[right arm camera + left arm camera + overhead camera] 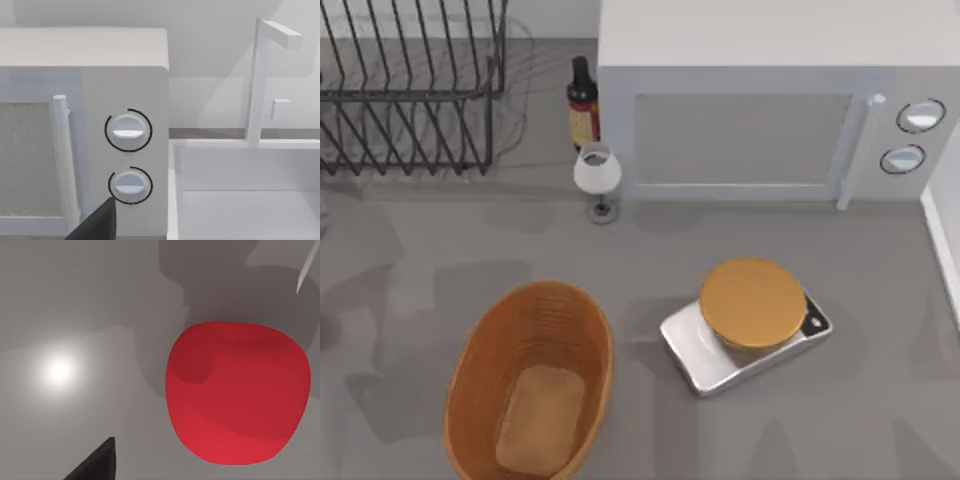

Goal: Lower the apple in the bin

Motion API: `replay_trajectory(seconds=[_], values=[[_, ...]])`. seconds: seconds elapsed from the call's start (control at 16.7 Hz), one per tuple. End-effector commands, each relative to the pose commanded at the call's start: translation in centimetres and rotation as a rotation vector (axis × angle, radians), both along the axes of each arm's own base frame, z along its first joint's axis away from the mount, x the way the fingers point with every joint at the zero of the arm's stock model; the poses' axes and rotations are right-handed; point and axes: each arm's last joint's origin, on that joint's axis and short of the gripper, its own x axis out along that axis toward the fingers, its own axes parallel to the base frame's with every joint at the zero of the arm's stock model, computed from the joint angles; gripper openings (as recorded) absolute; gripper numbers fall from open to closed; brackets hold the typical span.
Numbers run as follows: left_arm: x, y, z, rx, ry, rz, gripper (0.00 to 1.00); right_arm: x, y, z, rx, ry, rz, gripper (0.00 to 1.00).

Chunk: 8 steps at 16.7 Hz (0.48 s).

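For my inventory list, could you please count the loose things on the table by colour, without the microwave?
Orange-brown: 1, the bin
Orange and silver: 1, the disc-topped scale
Red: 1, the apple
Dark: 2, the wire rack and the bottle
White: 1, the small lamp
Total: 6

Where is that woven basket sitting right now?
In the top view the bin sits on the table's left front part, left of the orange-topped scale.
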Motion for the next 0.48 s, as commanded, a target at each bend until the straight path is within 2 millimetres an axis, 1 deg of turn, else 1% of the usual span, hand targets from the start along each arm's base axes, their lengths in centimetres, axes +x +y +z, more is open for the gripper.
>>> replay_trajectory(seconds=[0.12, 0.36, 0.48], values=[[0.33, 0.17, -0.22, -0.003, 0.015, -0.013, 1.0, 0.0, 0.0, 0.0, 0.0, 0.0, 0.0, 1.0], [0.31, -0.02, -0.2, -0.003, 0.012, -0.017, 1.0, 0.0, 0.0, 0.0, 0.0, 0.0, 0.0, 1.0], [0.32, 0.04, -0.77, -0.004, 0.017, -0.014, 1.0, 0.0, 0.0, 0.0, 0.0, 0.0, 0.0, 1.0]])
